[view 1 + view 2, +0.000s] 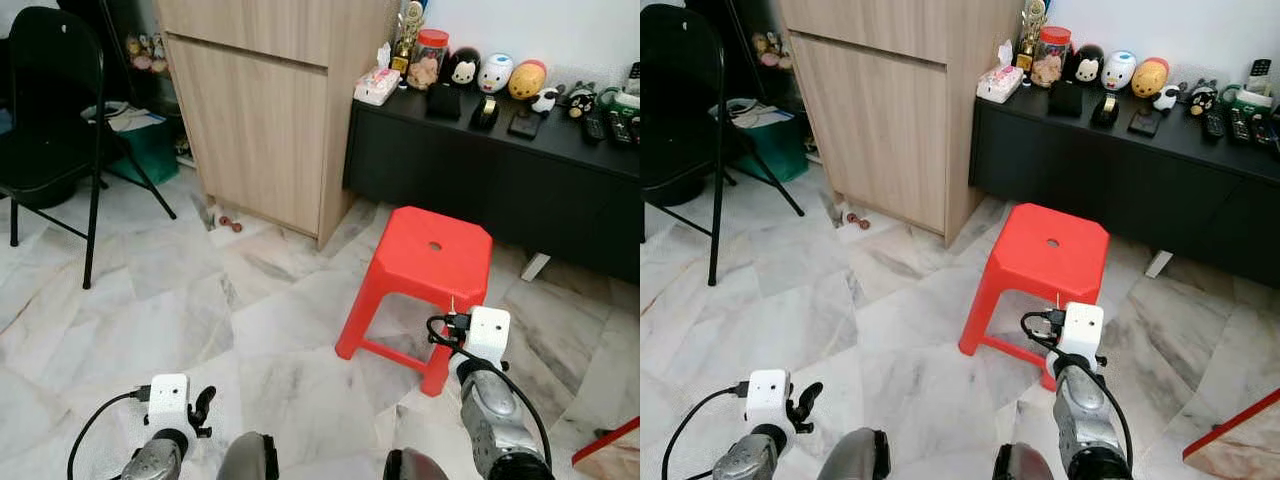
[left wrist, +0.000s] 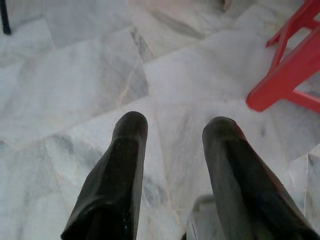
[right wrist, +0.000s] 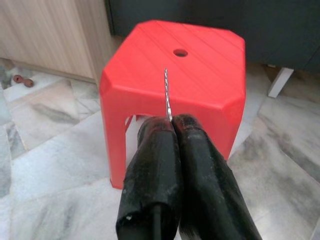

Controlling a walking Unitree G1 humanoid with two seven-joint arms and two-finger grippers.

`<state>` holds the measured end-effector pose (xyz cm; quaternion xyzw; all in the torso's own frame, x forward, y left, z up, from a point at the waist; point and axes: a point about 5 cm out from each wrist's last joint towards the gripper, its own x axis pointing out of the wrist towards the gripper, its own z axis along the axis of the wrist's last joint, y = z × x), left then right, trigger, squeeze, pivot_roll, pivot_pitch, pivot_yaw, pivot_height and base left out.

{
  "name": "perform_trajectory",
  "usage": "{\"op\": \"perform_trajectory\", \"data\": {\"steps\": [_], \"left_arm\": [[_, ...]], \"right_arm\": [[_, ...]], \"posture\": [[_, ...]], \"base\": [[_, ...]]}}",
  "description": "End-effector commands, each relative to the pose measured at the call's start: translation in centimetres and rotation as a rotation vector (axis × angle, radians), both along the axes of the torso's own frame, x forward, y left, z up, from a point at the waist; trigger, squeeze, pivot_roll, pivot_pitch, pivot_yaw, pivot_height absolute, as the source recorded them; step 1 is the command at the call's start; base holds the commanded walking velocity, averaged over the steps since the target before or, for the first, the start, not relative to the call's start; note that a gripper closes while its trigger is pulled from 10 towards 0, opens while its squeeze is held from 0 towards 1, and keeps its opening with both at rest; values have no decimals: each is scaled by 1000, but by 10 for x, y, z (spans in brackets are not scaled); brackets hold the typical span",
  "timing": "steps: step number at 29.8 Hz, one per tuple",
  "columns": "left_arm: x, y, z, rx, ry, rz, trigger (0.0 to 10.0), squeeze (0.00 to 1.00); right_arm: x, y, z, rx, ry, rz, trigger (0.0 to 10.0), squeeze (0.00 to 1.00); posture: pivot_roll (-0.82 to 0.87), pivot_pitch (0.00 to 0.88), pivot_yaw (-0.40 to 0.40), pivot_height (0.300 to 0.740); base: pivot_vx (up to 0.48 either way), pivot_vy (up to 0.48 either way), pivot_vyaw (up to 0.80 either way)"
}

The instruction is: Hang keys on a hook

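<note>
Slippage threatens: right gripper pinches only the thin silver key edge-on near the red plastic stool; left gripper hangs open.

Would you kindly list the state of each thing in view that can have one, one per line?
Right gripper: shut on the key.
Key: pinched, its thin blade sticking out past the fingertips.
Left gripper: open, holding nothing, over the marble floor.
Red stool: upright, top bare.
Wooden cabinet: doors shut.
Black folding chair: unfolded, standing.
Jar: upright, red lid on.
</note>
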<state>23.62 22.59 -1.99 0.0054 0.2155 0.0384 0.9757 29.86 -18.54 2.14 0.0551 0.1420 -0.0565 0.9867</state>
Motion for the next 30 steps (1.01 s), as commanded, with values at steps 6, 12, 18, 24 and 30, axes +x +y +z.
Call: {"op": "perform_trajectory", "data": {"steps": [6, 12, 18, 24, 30], "left_arm": [[14, -3, 12, 26, -64, -41, 10000, 0], [26, -7, 26, 30, -144, -61, 10000, 0], [41, -10, 48, 37, -244, -79, 10000, 0], [49, -14, 62, 37, -313, -88, 10000, 0], [48, -21, 57, 29, -289, -109, 10000, 0]], "right_arm": [[10, -1, 13, 3, -53, 16, 10000, 0], [17, -2, 23, 1, -84, 31, 10000, 0], [23, -5, 32, -14, -118, 36, 10000, 0], [24, -5, 35, -11, -127, 36, 10000, 0], [17, -5, 22, 7, -80, -3, 10000, 0]], "posture": [[160, 70, -60, 728], [153, 60, -59, 740], [150, 45, -62, 740], [148, 37, -65, 740], [155, 38, -68, 740]], "base": [[0, 0, 0], [0, 0, 0], [0, 0, 0], [0, 0, 0], [0, 0, 0]]}}
